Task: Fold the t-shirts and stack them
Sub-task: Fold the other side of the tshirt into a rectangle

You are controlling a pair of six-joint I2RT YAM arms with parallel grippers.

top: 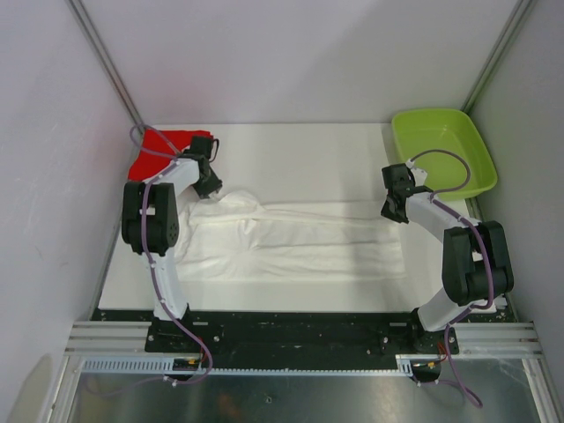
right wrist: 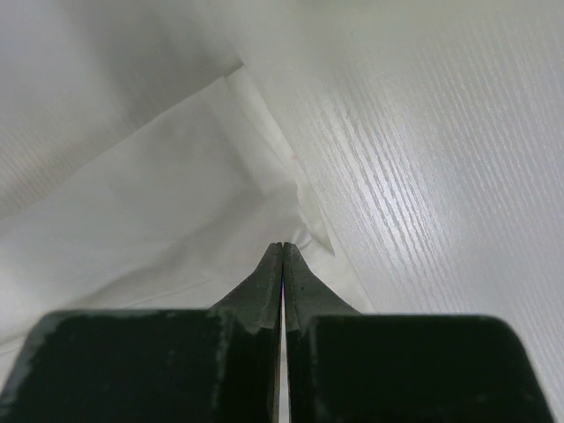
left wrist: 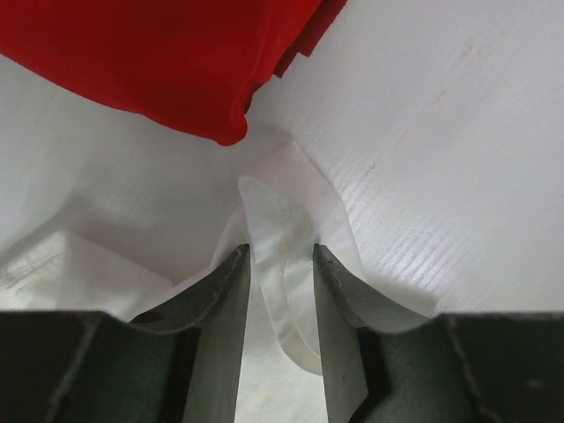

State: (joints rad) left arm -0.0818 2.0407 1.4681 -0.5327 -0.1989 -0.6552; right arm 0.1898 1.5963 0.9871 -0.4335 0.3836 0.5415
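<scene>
The white t-shirt [top: 291, 238] lies spread in a long folded band across the middle of the table. Its print does not show. A raised fold of the white t-shirt [left wrist: 282, 220] stands between the spread fingers of my left gripper [left wrist: 282, 256], which is open at the shirt's left end [top: 211, 187]. The red t-shirt [top: 159, 154] is bunched at the far left corner, just beyond that gripper, and fills the top of the left wrist view [left wrist: 150, 62]. My right gripper [top: 394, 211] is at the shirt's right edge, jaws pressed together [right wrist: 282, 247] on the white cloth [right wrist: 159, 203].
A lime-green tray [top: 480, 145] sits at the far right corner, behind the right arm. The white table top [top: 300, 150] runs to grey walls on the left, right and back. Both arm bases stand at the near edge.
</scene>
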